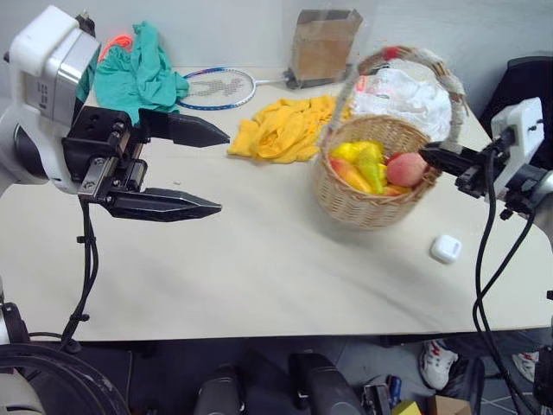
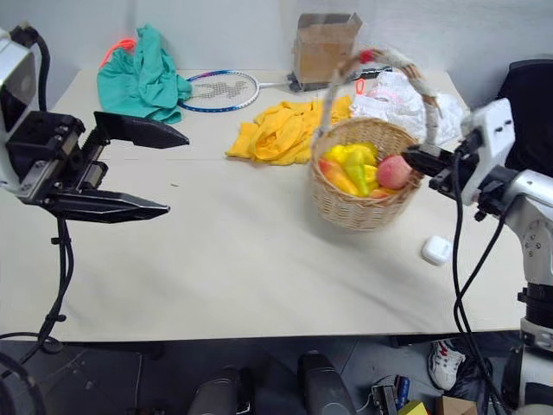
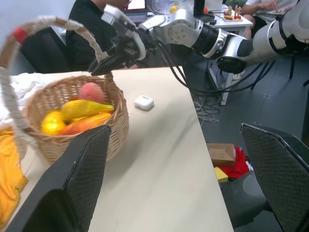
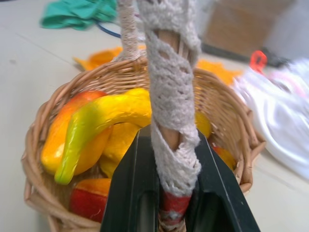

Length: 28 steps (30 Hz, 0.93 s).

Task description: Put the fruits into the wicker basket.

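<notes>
Pincer, right (image 4: 171, 193): my fingers clamp the wicker basket (image 1: 367, 207) handle's red-ended base, right side.
Pincer, left (image 1: 194, 169): gaping, empty, far left.
Fruits: mango (image 1: 406, 169), banana (image 4: 101, 121) lie inside.

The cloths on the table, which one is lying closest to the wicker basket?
The yellow cloth: it lies crumpled right beside the wicker basket, on the far side. The teal-green cloth sits at the table's far corner, beside the badminton racket.

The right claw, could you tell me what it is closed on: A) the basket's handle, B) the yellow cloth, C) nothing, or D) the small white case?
A: the right claw has its fingers clamped on either side of the corded handle of the wicker basket.
</notes>
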### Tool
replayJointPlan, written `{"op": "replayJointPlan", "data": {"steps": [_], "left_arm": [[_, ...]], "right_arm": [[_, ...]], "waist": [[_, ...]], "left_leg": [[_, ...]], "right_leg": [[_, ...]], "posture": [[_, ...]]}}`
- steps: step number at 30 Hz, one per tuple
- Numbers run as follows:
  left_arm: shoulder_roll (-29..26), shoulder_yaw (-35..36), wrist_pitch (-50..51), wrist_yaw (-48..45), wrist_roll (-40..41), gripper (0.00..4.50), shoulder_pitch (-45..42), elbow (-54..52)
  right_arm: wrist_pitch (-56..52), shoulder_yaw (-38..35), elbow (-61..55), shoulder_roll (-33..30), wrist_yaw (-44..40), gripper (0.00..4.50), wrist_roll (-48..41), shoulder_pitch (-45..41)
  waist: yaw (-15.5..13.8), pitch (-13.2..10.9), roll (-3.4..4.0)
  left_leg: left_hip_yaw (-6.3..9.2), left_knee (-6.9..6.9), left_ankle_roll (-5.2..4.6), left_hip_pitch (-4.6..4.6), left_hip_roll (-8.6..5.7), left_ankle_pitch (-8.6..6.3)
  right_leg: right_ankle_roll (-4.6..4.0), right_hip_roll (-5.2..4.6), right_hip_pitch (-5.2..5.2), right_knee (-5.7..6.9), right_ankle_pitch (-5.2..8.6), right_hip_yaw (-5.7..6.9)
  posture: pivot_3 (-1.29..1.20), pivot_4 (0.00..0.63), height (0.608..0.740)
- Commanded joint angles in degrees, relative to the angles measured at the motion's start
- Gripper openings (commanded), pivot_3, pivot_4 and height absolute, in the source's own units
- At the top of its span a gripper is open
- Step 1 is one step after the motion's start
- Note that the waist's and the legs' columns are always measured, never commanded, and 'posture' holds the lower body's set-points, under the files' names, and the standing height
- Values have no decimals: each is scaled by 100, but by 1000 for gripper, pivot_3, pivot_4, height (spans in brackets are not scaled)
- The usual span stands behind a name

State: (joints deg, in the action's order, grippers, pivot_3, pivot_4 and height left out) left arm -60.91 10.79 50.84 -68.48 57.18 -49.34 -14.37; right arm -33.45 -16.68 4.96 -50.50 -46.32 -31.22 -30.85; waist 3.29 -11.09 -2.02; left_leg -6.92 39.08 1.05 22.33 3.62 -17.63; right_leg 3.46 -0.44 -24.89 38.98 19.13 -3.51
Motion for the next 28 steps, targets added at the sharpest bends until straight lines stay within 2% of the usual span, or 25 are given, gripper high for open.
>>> {"op": "replayJointPlan", "data": {"steps": [1,7,9,12,16,20,23,28], "left_arm": [[-13,71,-27,-52,-12,4500,-184,75],[38,-8,-44,-67,-56,4500,-302,186],[87,-25,1,-62,-25,4500,-325,234],[166,-46,53,-67,-32,4500,-349,320],[198,-92,-44,-122,-196,4500,-245,404],[165,7,-130,-244,-310,4500,-35,529],[13,44,-344,-453,-548,4500,233,639],[-109,106,-546,-722,-781,4500,372,1003]], "right_arm": [[520,-452,351,-105,25,236,179,42],[747,-610,692,34,116,236,176,143],[620,-710,618,9,21,968,39,280],[369,-961,404,-220,-230,1790,-177,516],[159,-1603,339,-1096,-1055,3122,-253,1216],[-142,-2522,981,-2137,-2186,4460,-195,1999],[-367,-3290,1307,-2729,-3367,4460,-17,2781],[-557,-3629,1090,-2708,-3822,4460,18,3295]], "waist": [[6,-1,2],[13,-2,4],[5,-1,5],[-8,-1,6],[-51,-6,25],[-50,-4,30],[-24,-4,29],[78,-6,20]], "left_leg": [[0,0,0,0,1,0],[0,1,6,-13,1,4],[0,1,6,-14,1,4],[3,2,6,-14,1,4],[4,2,5,-13,-2,4],[2,0,4,-21,-2,3],[2,-5,4,-39,1,3],[-6,-14,9,-83,9,1]], "right_leg": [[0,1,0,0,0,0],[0,2,10,10,0,-1],[0,2,11,10,0,0],[0,1,15,8,0,1],[0,-2,16,5,0,4],[2,0,24,0,1,3],[1,9,43,-6,1,2],[1,20,81,-13,2,-5]], "posture": [[0,150,740],[0,150,740],[0,150,740],[0,150,740],[0,150,740],[0,150,740],[0,150,740],[0,150,740]]}}
